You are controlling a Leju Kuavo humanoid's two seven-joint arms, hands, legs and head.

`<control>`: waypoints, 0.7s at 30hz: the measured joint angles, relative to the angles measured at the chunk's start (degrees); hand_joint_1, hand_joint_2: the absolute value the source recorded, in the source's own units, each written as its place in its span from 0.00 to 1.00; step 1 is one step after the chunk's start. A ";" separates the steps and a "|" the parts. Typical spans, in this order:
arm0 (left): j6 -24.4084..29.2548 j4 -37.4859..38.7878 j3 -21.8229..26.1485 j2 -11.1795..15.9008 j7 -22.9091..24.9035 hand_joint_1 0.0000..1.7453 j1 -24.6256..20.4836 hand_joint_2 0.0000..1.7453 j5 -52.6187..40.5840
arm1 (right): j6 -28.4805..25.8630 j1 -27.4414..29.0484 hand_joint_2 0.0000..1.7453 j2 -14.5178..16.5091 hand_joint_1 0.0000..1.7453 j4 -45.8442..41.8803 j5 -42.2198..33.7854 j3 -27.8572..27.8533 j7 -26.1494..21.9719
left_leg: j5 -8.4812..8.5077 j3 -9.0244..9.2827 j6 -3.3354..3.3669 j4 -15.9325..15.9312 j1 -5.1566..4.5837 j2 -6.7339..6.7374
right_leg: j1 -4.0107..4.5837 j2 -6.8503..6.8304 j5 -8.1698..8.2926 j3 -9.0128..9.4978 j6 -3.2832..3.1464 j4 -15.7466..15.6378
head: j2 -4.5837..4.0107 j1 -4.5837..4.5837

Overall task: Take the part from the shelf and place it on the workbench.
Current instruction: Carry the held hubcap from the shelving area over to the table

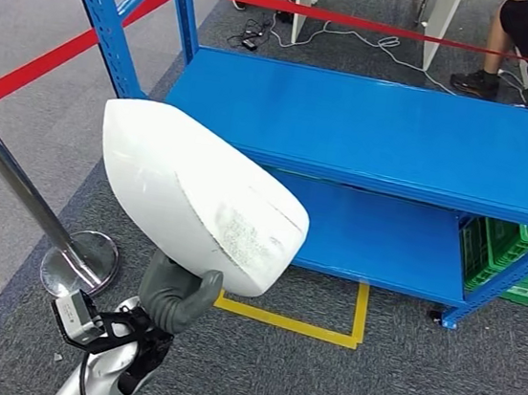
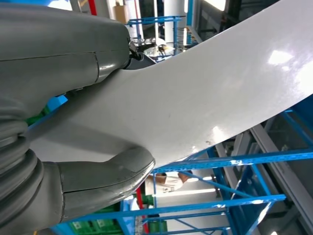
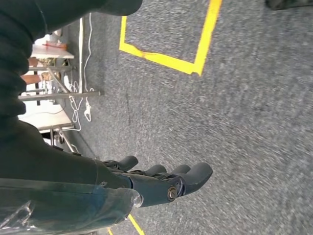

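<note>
My left hand, low and left of centre in the head view, grips the white part from beneath, thumb and fingers clamped on its edge. The part fills the middle left of that frame, held up in front of the blue shelf. My right hand hangs over grey carpet, fingers extended together, holding nothing.

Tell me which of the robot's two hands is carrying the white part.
The left hand: it grips the white part from beneath. The right hand hangs over the carpet, fingers extended, holding nothing.
</note>
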 joint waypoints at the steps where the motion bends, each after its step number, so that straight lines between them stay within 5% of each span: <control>1: 0.00 -0.01 0.00 0.03 0.00 1.00 0.02 1.00 -0.01 | -0.04 0.06 1.00 0.00 0.00 0.00 0.09 0.02 -0.04 | -1.10 -0.54 -0.13 3.17 0.03 0.00 | 0.00 -0.04 0.66 -0.89 0.04 0.04 | 0.00 0.02; 3: 0.04 -0.01 0.03 0.09 0.00 1.00 0.06 1.00 -0.03 | -0.15 0.13 1.00 0.00 0.00 0.00 0.51 0.12 0.11 | 0.40 0.80 -0.20 4.52 0.09 0.00 | -0.01 -0.14 1.91 -2.58 0.24 0.12 | 0.00 0.02; 6: 0.13 -0.10 0.03 0.06 -0.07 1.00 0.01 1.00 -0.07 | -0.08 0.09 1.00 -0.01 0.00 0.00 2.22 0.92 1.53 | 3.84 8.92 0.14 -5.80 0.12 0.01 | 0.06 -0.09 3.58 -4.54 0.77 0.37 | 0.00 -0.01; 8: 0.13 -0.26 0.00 0.01 -0.26 1.00 -0.04 1.00 -0.12 | 0.28 0.10 1.00 -0.05 0.00 0.00 3.19 1.63 1.95 | 3.12 13.17 0.77 -12.47 0.05 -0.05 | 0.24 -0.03 4.76 -5.40 1.35 0.54 | 0.00 0.02; 9: 0.13 -0.35 -0.01 0.02 -0.37 1.00 0.03 1.00 -0.14 | 0.48 0.14 1.00 -0.10 0.00 0.00 3.33 1.90 1.90 | 2.85 13.79 1.19 -13.93 -0.06 -0.09 | 0.29 -0.04 5.36 -5.72 1.69 0.51 | 0.00 0.04; 11: 0.13 -0.42 0.02 0.11 -0.49 1.00 0.28 1.00 -0.15 | 1.12 0.22 1.00 -0.24 0.00 0.00 2.80 2.19 1.71 | 3.43 12.98 2.15 -14.01 -0.05 -0.03 | 0.10 -0.02 5.68 -6.35 2.34 0.62 | 0.00 0.05; 12: 0.12 -0.42 0.02 0.14 -0.50 1.00 0.34 1.00 -0.15 | 1.70 0.25 1.00 -0.30 0.00 0.00 2.26 2.21 1.62 | 3.96 12.51 2.60 -14.00 0.00 0.04 | 0.02 0.02 4.41 -6.88 2.63 1.65 | 0.00 0.17; 15: 0.06 -0.42 0.01 0.20 -0.51 1.00 0.29 1.00 -0.15 | 3.05 0.26 1.00 -0.37 0.00 0.00 0.80 2.16 0.85 | 5.69 10.68 3.30 -13.95 0.03 0.15 | -0.06 0.07 -3.44 -9.70 3.24 11.28 | 0.00 0.58; 17: 0.04 -0.42 0.02 0.33 -0.54 1.00 0.32 1.00 -0.15 | 2.91 0.24 1.00 -0.37 0.00 0.00 0.37 2.15 -0.07 | 6.85 9.17 3.30 -13.78 -0.06 0.19 | -0.06 0.07 -5.49 -10.34 3.39 17.07 | 0.00 0.59; 19: 0.04 -0.42 0.03 0.42 -0.56 1.00 0.35 1.00 -0.15 | 2.65 0.21 1.00 -0.37 0.00 0.00 0.19 2.15 -0.56 | 7.83 7.65 3.12 -13.45 -0.08 0.19 | -0.07 0.07 -3.29 -7.18 3.27 15.11 | 0.00 0.60; 21: 0.03 -0.46 0.05 0.42 -0.58 1.00 0.35 1.00 -0.15 | 2.54 0.06 1.00 -0.37 0.00 0.00 0.10 2.14 -0.70 | 8.63 6.42 2.68 -13.06 -0.14 0.11 | -0.06 0.13 -1.89 -1.07 3.02 6.82 | 0.00 0.61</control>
